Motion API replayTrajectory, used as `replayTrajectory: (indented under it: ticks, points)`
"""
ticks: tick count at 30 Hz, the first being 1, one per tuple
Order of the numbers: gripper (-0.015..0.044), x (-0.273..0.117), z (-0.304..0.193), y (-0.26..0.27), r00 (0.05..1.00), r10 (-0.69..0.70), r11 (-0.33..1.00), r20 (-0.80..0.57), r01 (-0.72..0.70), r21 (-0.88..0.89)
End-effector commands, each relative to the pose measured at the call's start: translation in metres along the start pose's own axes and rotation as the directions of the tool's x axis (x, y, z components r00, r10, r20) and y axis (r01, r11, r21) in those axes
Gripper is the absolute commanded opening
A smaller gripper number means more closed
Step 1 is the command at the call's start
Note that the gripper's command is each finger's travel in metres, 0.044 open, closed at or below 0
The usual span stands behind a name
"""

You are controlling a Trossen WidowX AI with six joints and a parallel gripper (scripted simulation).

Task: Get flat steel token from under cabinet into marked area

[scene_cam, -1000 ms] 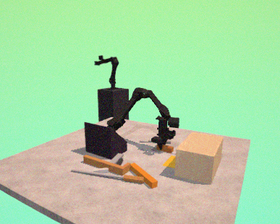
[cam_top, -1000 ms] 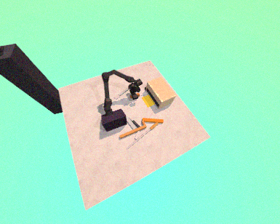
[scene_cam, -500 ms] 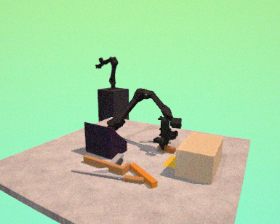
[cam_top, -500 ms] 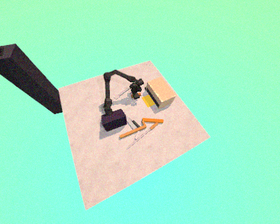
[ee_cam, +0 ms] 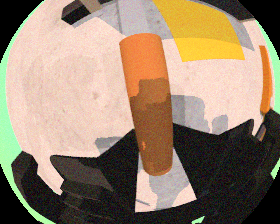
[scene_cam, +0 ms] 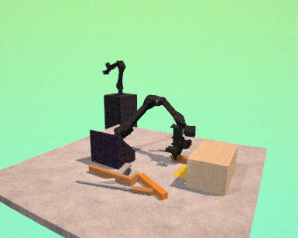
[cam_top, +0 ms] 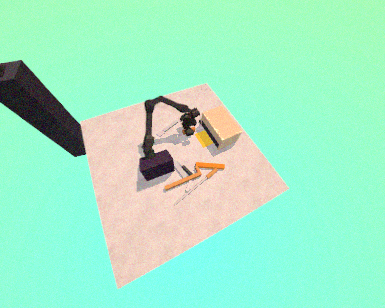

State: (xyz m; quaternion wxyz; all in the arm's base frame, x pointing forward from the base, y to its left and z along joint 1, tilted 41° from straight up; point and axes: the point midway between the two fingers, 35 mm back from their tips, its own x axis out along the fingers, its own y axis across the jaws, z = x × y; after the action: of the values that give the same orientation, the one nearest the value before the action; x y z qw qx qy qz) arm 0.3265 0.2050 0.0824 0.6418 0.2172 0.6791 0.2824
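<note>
My gripper (cam_top: 188,132) (scene_cam: 176,158) (ee_cam: 152,129) points down in front of the cabinet and is shut on an orange handle (scene_cam: 183,159) (ee_cam: 145,62), which runs between the fingers. I cannot tell whether the handle touches the table. A thin grey rod (cam_top: 167,129) (scene_cam: 157,150) shows behind the gripper; its link to the handle is unclear. The tan cabinet (cam_top: 223,122) (scene_cam: 207,170) has a dark slot along its bottom front. The yellow marked area (cam_top: 204,139) (scene_cam: 180,171) (ee_cam: 206,37) lies in front of it. The steel token cannot be made out in any view.
An orange angled bar (cam_top: 182,181) (scene_cam: 154,186) (ee_cam: 265,80) lies to one side. Next to it lie a thin rod with an orange grip (cam_top: 212,173) (scene_cam: 142,189) and a short dark piece (cam_top: 187,170). The arm's dark base block (cam_top: 157,166) (scene_cam: 107,150) stands nearby.
</note>
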Motion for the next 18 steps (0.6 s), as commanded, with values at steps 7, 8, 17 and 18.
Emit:
replayTrajectory:
  ticks: [7, 8, 17, 18]
  points:
    - [0.0, 0.0, 0.012, -0.001, 1.0, 0.002, 1.0, 0.002, -0.002, -0.002]
    - [0.0, 0.0, 0.013, -0.001, 1.0, 0.002, 1.0, 0.002, -0.002, -0.003]
    - [0.0, 0.0, 0.021, -0.001, 1.0, 0.002, 1.0, 0.003, -0.002, -0.003]
    - [0.0, 0.0, 0.021, -0.002, 1.0, 0.001, 1.0, 0.003, -0.001, -0.003]
